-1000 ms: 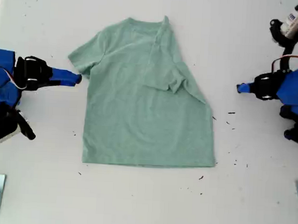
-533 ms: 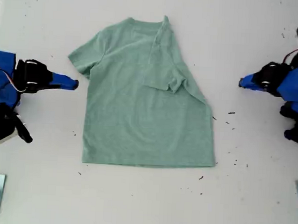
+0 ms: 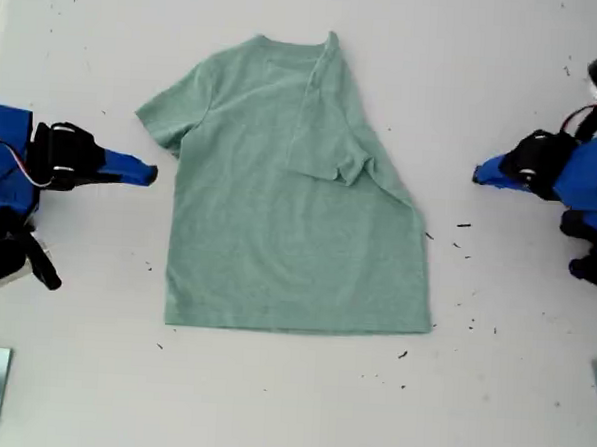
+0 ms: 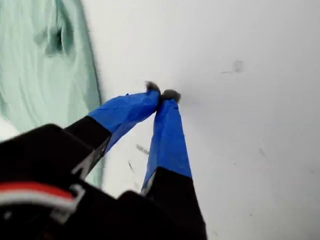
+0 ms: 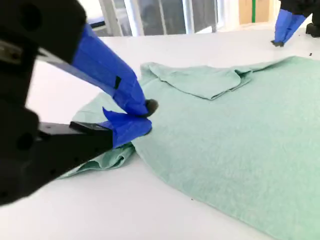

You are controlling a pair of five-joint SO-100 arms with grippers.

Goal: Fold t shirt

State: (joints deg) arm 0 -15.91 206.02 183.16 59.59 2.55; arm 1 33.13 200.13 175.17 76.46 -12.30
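White tabletop [image 3: 510,395], matte, flecked with small dark specks, most of them toward the exterior view's right. Pale sage-green t shirt [image 3: 278,232] spread flat at centre, neck toward the far edge, hem toward the near edge; sleeve on the exterior view's right folded inward over the chest, sleeve [image 3: 169,112] on the exterior view's left still spread out. My second gripper [image 3: 149,173] at the exterior view's left, just beside that spread sleeve, blue-taped jaws together on nothing. My first gripper [image 3: 478,174] at the exterior view's right, over bare table and well apart from the cloth edge, jaws closed tip to tip, holding nothing.
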